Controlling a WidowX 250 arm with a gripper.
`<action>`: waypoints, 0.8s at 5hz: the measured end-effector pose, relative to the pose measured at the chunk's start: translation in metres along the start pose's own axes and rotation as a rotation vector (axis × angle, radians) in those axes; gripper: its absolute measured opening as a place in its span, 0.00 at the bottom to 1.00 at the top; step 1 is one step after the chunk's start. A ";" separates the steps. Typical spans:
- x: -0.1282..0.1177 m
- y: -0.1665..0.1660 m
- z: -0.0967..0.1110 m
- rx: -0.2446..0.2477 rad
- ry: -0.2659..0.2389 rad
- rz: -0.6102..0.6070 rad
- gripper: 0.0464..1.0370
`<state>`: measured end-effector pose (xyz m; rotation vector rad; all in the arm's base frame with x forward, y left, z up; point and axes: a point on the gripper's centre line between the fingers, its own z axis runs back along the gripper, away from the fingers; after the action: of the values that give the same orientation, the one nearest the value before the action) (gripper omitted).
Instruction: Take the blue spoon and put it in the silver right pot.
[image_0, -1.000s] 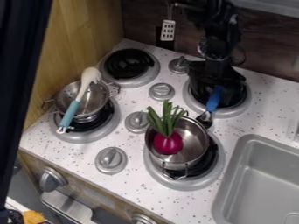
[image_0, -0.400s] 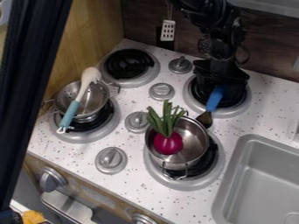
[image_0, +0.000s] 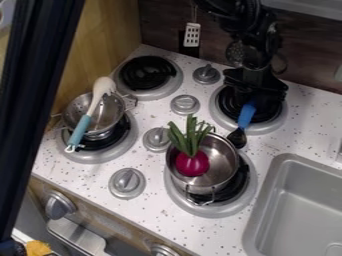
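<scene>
A purple onion (image_0: 192, 164) stands with its green leaves up. At the left, a small metal pot (image_0: 113, 116) sits on a burner (image_0: 100, 159), with a white, teal-handled utensil (image_0: 83, 127) leaning across it. A white slotted turner (image_0: 192, 35) hangs by the back wall. Grey knobs (image_0: 126, 183) dot the speckled tabletop (image_0: 150, 210), beside a grey sink (image_0: 304, 200)

Worktop (image_0: 157, 212): no legible text, numbers or signs.
Front panel (image_0: 90, 215): nothing readable.
Pots (image_0: 223, 147): no readable labels or brands.
</scene>
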<state>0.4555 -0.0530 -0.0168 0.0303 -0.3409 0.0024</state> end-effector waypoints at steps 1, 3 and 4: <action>-0.002 0.000 0.002 0.014 0.024 0.004 0.36; -0.007 0.001 0.008 0.060 0.095 0.087 0.36; -0.009 -0.001 0.009 0.069 0.100 0.128 0.36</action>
<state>0.4439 -0.0546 -0.0118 0.0765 -0.2423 0.1419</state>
